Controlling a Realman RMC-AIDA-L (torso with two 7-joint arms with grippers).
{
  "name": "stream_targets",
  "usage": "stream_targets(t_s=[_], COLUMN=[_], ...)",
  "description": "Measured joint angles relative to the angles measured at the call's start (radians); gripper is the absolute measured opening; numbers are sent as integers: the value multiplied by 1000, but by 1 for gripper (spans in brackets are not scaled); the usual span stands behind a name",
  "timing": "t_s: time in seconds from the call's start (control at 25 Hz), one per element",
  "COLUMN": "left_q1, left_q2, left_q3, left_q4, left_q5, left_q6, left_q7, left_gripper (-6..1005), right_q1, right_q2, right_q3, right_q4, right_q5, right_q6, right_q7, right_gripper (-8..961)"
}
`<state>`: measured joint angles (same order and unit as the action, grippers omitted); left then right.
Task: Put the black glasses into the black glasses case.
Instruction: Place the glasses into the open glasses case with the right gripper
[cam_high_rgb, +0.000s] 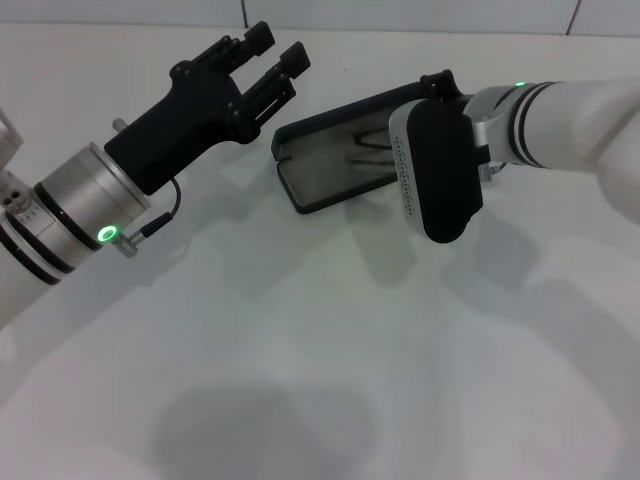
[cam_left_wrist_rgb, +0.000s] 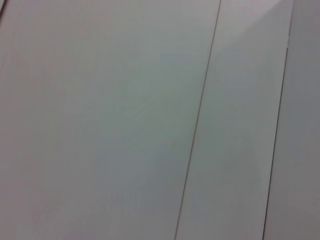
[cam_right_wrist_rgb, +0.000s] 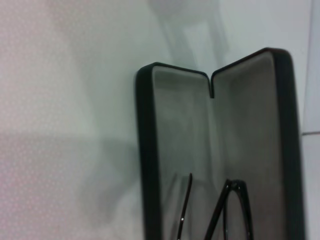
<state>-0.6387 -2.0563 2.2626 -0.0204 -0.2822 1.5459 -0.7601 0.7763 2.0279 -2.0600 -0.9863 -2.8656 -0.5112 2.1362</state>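
Observation:
The black glasses case (cam_high_rgb: 318, 163) lies open on the white table at the back centre, grey lining up, lid raised behind. The black glasses (cam_high_rgb: 366, 150) rest inside it; only thin black parts show in the head view. In the right wrist view the case (cam_right_wrist_rgb: 148, 165) fills the right part of the frame, with the glasses (cam_right_wrist_rgb: 234, 207) lying in its grey tray. My right gripper (cam_high_rgb: 437, 88) is over the case's right end, partly hiding it. My left gripper (cam_high_rgb: 272, 52) is open and empty, raised in the air left of the case.
The white table (cam_high_rgb: 300, 350) spreads in front of the case. A tiled wall (cam_high_rgb: 400, 15) runs along the back. The left wrist view shows only pale flat panels (cam_left_wrist_rgb: 125, 125) with thin seams.

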Motion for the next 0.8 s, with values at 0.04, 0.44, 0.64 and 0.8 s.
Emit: stream_targets(t_s=[0.04,0.44,0.64,0.8], left_q1=[0,3,4,4], left_q2=[0,1,0,-1], left_q3=[0,0,0,0], left_q4=[0,1,0,0], left_q5=[0,0,0,0], left_q6=[0,2,2,2], left_q7=[0,1,4,5], left_gripper=[561,561,561,561], right_q1=[-15,-40,-29,-22], right_q2=[0,0,0,0], right_q3=[2,-34,-72,-93], right_q4=[-21,-74,-47,-15], right_q5=[-10,-14,-12,-11], right_q6=[-1,37,110,163], right_q7=[0,0,3,5], right_gripper=[52,58,88,113])
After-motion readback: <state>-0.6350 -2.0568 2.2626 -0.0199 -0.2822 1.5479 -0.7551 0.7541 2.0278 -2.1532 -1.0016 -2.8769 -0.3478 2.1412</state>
